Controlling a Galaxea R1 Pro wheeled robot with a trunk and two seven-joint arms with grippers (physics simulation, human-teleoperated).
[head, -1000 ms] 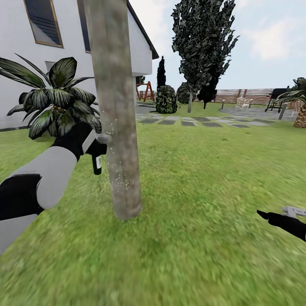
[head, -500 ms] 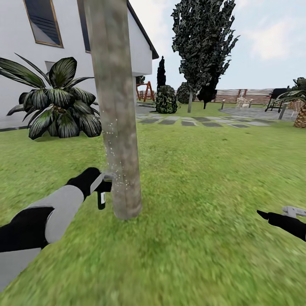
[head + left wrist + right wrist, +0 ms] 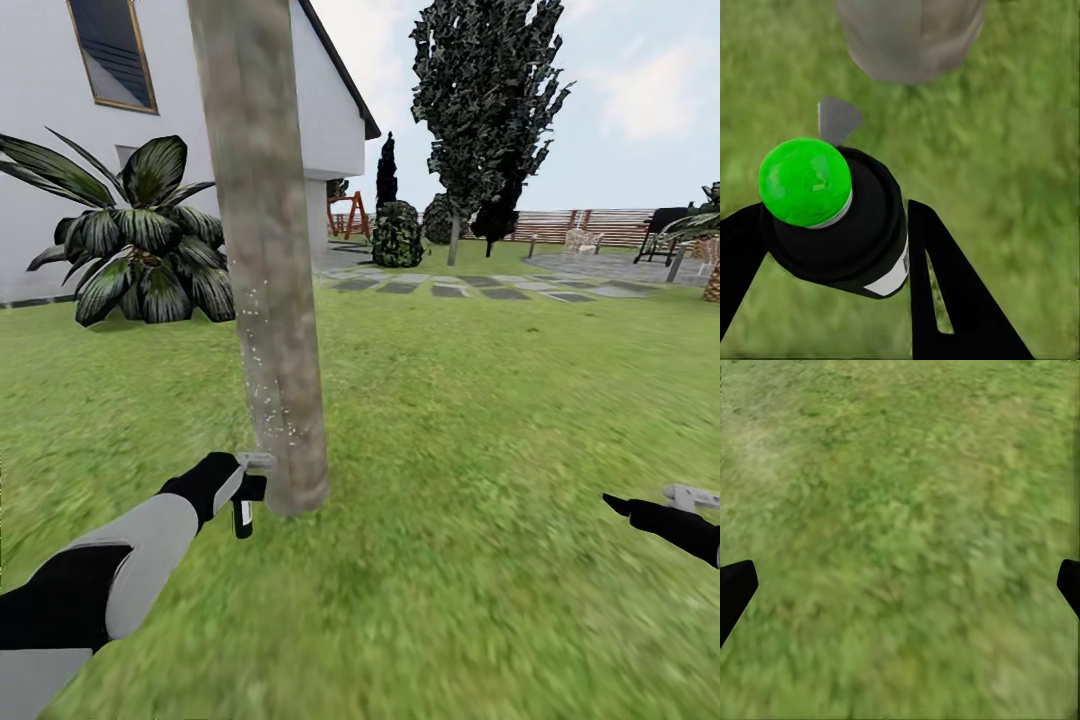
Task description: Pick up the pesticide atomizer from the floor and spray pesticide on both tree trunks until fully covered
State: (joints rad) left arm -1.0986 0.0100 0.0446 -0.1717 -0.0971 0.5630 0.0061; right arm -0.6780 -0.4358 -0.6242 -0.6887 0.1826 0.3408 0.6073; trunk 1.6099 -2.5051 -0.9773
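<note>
My left gripper [image 3: 243, 487] held pesticide atomizer [image 3: 832, 217] low, just beside base of tree trunk [image 3: 268, 280]; fingers [image 3: 945, 292] clamped around black body, green cap [image 3: 804, 181] up, grey nozzle [image 3: 836, 120] aimed at bark. White droplet specks [image 3: 262, 390] dotted trunk's lower left side. My right gripper [image 3: 655, 505] hung low over lawn [image 3: 480, 420], well apart from tree, fingers spread wide, nothing held. Broad-leaf shrub [image 3: 140, 240] stood by white house [image 3: 60, 150] behind.
</note>
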